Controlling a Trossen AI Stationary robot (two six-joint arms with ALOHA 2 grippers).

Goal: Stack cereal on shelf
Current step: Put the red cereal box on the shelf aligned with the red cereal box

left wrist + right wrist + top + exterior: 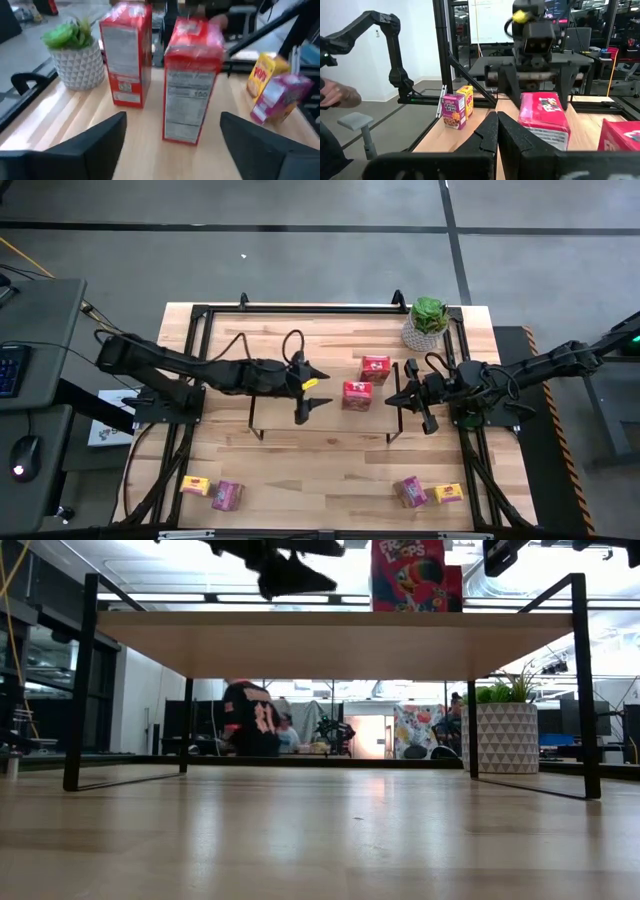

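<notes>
Left claw (306, 398) hovering released beside the red cereal boxes (357, 395) on the shelf (330, 425); right claw (496, 131) clenched (pot hidden from its wrist view).

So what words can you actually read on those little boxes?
"FROOT LOOPS", partly cut off, on the red box on the shelf.
"Raisin Bran" on the pink box.
"POPS", partly hidden, on the yellow box.
"100" in the side panel of the near red box; the other print there is too blurred to read.
</notes>
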